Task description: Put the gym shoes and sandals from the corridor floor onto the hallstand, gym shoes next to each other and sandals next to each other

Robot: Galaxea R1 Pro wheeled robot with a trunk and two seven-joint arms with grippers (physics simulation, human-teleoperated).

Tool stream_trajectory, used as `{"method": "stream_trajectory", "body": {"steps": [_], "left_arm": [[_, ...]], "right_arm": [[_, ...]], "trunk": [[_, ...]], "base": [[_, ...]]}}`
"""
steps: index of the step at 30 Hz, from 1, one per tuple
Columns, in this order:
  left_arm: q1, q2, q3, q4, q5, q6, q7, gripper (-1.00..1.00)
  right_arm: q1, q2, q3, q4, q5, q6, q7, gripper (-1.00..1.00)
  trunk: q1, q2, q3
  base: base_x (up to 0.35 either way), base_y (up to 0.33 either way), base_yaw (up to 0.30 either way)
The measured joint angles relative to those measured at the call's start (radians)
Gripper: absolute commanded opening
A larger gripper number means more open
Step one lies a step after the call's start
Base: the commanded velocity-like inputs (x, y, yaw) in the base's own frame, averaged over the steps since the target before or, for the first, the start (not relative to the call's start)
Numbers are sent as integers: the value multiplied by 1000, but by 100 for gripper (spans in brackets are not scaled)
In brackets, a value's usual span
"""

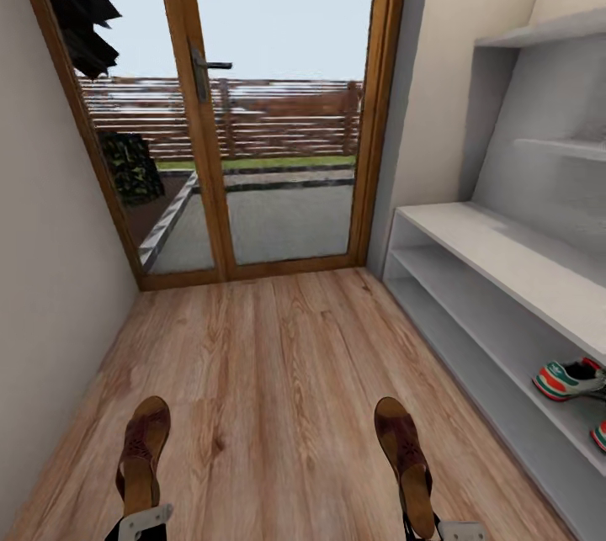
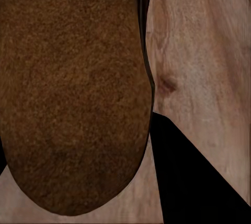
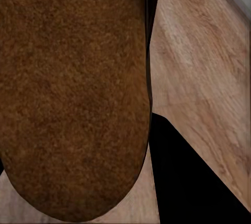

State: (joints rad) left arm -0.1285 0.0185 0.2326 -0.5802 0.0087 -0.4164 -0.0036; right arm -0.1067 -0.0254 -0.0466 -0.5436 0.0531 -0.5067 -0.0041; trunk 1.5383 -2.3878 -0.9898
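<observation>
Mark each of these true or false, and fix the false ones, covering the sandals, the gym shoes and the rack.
1. A sandal is at the left gripper. True.
2. Both gym shoes lie on the corridor floor. False: one gym shoe sits on a low shelf of the hallstand, another beside it at the frame's edge.
3. The second sandal is at the right gripper. True.
4. The hallstand's bench top holds a sandal. False: it is bare.

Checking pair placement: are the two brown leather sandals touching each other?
Apart. The head view shows the left brown leather sandal and right one separated by bare wood-plank floor.
</observation>
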Motion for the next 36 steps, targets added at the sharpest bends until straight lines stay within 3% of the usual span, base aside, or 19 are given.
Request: {"method": "stream_trajectory", "body": {"steps": [36], "left_arm": [[0, 0, 1, 0, 1, -1, 0, -100]], "right_arm": [[0, 0, 0, 0, 0, 2, 0, -100]], "trunk": [[0, 0, 26]], "base": [[300, 177, -229]]}}
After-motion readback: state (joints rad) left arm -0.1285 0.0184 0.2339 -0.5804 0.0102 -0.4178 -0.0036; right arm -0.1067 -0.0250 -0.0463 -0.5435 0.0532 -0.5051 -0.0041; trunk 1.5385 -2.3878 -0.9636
